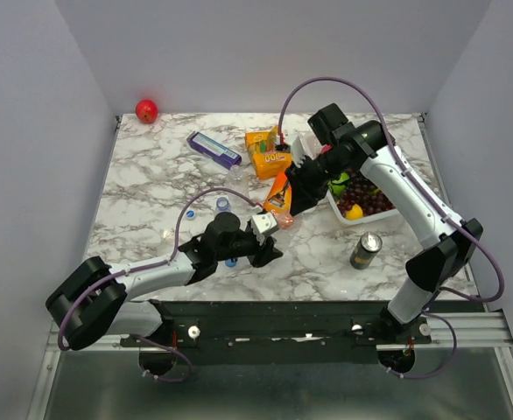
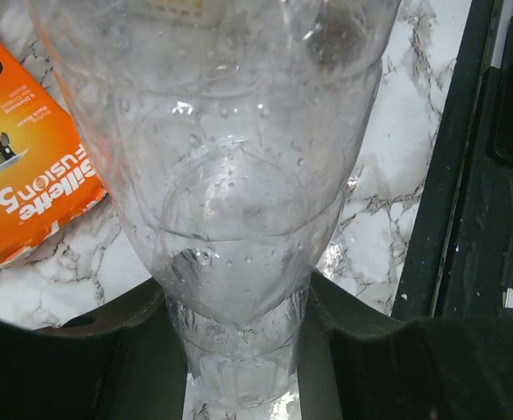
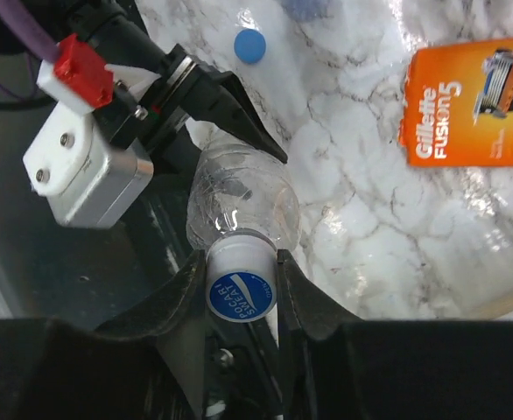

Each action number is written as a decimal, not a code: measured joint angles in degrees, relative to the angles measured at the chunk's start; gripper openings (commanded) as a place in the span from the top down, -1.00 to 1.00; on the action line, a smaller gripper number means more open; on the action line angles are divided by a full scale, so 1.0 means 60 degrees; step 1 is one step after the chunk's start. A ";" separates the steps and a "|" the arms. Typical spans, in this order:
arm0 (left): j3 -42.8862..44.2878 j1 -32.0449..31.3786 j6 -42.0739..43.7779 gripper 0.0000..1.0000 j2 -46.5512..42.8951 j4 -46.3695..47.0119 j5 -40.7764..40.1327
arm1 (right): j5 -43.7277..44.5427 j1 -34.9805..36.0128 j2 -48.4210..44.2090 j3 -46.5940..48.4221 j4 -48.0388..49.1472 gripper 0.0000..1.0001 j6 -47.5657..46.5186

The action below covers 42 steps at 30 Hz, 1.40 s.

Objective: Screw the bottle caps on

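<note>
between the two sets of fingers, near the middle of the marble table (image 1: 151, 175):

item 1. bottle (image 2: 239, 219): clear plastic, tilted, spanning from one set of fingers to the other.

item 2. left fingers (image 2: 239, 354): closed in on the lower body of the bottle, one finger on each side, both pressed to the plastic.

item 3. right fingers (image 3: 242, 293): closed in on the cap (image 3: 242, 296), one finger touching each side of it.

item 4. cap: round, blue top with white lettering. it sits on the clear neck of the bottle. whether it is threaded fully home cannot be told.

item 5. loose cap (image 3: 249, 45): plain blue, flat on the table beyond the left fingers, apart from them and from the bottle.

item 6. second loose cap (image 1: 190, 213): blue, on the table out to the left of the left fingers, well apart.

item 7. razor pack (image 3: 471, 105): orange card, flat on the table, near the bottle and off to one side of both sets of fingers.

item 8. tray (image 1: 348, 219): white, holding dark grapes, just right of the right fingers.

item 9. drink can (image 1: 365, 250): dark, upright, right of the left fingers and nearer the table's front edge than the tray.

item 10. red ball (image 1: 146, 110): far left corner, well apart from both sets of fingers.
</note>
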 measured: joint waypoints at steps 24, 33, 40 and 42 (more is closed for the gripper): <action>0.0157 -0.0142 -0.0189 1.00 -0.0222 0.1009 0.0852 | -0.2222 -0.0433 -0.2605 -0.1198 0.0510 -0.43 -0.4218; 0.0157 -0.0142 -0.0157 1.00 -0.0211 0.1140 0.1075 | -0.2222 -0.0441 -0.2663 -0.1865 0.1861 0.03 -0.3286; 0.0157 -0.0142 -0.0189 1.00 -0.0211 0.1166 0.1075 | -0.2262 -0.0452 -0.2608 -0.1865 0.2036 0.42 -0.2554; 0.0157 -0.0142 -0.0273 1.00 -0.0208 0.1151 0.1071 | -0.2284 -0.0488 -0.2575 -0.1927 0.2142 0.49 -0.2320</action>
